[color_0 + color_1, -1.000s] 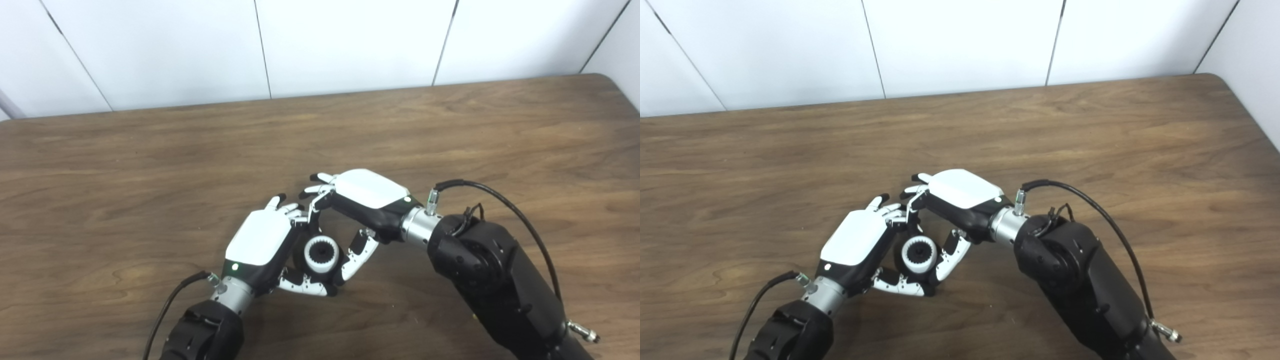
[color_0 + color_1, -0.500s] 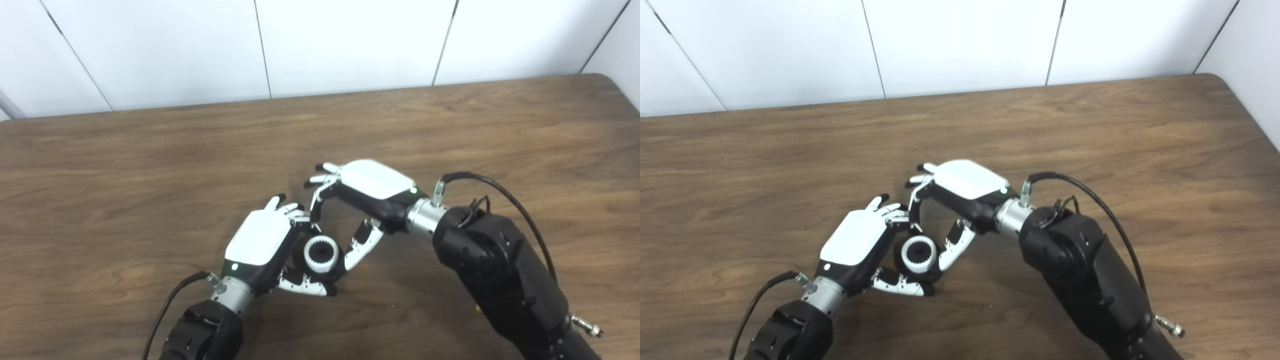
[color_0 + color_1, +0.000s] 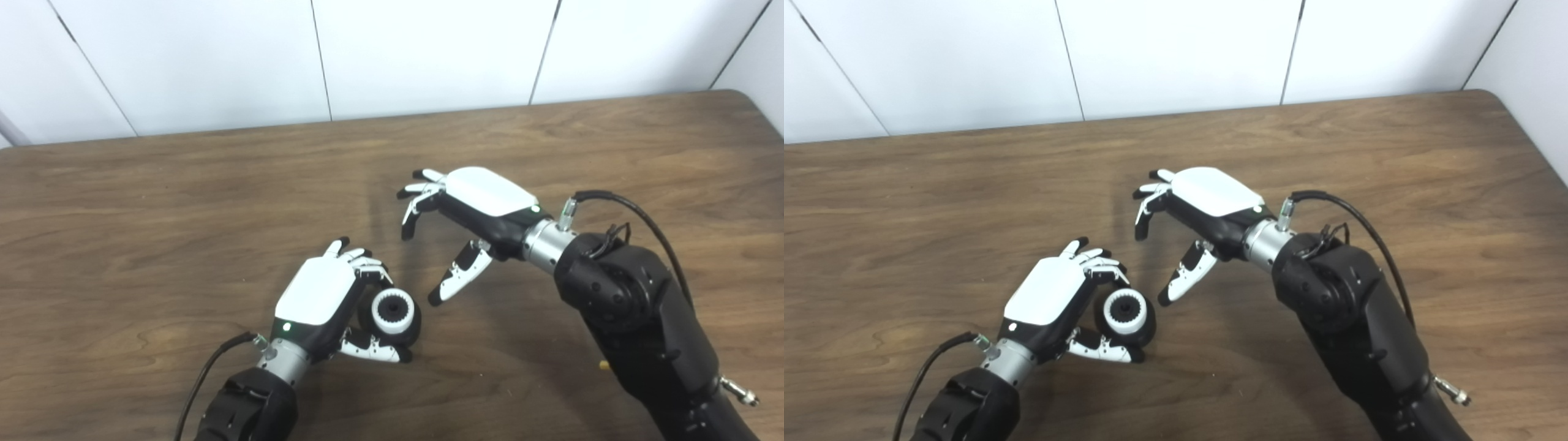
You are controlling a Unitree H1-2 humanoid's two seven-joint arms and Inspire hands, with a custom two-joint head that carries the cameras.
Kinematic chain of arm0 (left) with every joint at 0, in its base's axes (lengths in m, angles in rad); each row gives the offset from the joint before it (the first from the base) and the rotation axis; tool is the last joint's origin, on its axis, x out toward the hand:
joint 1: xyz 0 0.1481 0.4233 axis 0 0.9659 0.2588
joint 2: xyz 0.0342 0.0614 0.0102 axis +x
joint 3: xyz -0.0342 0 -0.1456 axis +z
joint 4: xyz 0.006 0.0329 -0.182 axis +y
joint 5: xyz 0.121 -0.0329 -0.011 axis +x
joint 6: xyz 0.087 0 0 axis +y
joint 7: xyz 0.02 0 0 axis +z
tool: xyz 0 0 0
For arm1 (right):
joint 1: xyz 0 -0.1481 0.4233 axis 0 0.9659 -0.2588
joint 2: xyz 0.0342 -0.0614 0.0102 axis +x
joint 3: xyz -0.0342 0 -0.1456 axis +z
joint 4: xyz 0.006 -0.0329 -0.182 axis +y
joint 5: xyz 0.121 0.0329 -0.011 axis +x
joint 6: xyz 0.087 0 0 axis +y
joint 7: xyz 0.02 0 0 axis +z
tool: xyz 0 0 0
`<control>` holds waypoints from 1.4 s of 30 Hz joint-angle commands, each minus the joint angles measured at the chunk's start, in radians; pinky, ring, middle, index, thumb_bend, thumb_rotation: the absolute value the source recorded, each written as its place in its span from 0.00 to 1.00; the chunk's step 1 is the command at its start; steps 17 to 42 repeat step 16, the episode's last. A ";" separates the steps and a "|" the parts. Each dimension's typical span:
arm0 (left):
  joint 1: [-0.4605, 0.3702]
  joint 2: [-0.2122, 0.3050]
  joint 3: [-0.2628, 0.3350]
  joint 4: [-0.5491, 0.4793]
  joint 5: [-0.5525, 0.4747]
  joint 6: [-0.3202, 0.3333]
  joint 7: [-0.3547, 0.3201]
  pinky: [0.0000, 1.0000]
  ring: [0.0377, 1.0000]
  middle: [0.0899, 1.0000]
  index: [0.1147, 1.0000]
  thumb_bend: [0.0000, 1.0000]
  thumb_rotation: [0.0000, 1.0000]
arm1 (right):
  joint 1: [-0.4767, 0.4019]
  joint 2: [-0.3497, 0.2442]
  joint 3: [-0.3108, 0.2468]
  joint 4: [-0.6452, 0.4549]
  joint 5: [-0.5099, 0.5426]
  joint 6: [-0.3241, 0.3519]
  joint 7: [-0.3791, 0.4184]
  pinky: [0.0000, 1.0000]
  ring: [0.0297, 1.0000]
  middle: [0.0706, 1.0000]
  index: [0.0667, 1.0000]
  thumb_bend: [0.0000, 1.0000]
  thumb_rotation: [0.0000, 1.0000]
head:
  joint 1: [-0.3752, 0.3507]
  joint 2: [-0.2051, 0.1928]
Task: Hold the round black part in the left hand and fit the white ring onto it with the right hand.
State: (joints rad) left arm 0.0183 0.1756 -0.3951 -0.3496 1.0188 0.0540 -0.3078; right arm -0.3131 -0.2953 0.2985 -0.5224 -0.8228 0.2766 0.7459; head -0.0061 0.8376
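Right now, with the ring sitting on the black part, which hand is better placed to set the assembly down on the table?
Left. The left hand already grips the round black part with the white ring seated on it, just above the table. The right hand is open, empty and apart from the assembly.
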 commanded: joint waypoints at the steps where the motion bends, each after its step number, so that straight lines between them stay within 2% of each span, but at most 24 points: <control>1: -0.015 0.013 0.006 -0.006 0.000 -0.019 0.022 0.99 0.87 0.75 0.42 0.52 0.05 | -0.043 -0.011 -0.025 -0.045 0.009 0.007 -0.012 0.92 0.98 0.88 0.59 0.95 0.24 | -0.001 0.001; 6: -0.016 0.018 0.015 -0.008 -0.015 -0.016 0.013 0.99 0.87 0.75 0.42 0.52 0.06 | -0.046 -0.023 -0.057 -0.062 0.012 0.025 -0.009 0.89 0.97 0.87 0.59 0.95 0.24 | 0.001 0.000; 12: -0.021 0.031 0.024 -0.007 -0.014 -0.020 0.010 0.98 0.86 0.75 0.43 0.52 0.08 | -0.046 -0.029 -0.062 -0.059 0.010 0.030 -0.021 0.87 0.96 0.87 0.59 0.97 0.24 | 0.004 -0.001; 13: -0.021 0.032 0.026 -0.007 -0.016 -0.022 0.013 0.98 0.85 0.76 0.56 0.69 0.19 | -0.044 -0.030 -0.062 -0.058 0.014 0.029 -0.024 0.86 0.96 0.87 0.59 0.97 0.24 | 0.005 -0.001; 16: -0.021 0.031 0.034 -0.007 -0.023 -0.025 0.020 0.97 0.85 0.77 0.69 0.83 0.31 | -0.042 -0.028 -0.062 -0.055 0.016 0.030 -0.028 0.85 0.96 0.86 0.59 0.97 0.24 | 0.007 -0.001; 42: -0.021 0.031 0.034 -0.007 -0.023 -0.025 0.020 0.97 0.85 0.77 0.69 0.83 0.31 | -0.042 -0.028 -0.062 -0.055 0.016 0.030 -0.028 0.85 0.96 0.86 0.59 0.97 0.24 | 0.007 -0.001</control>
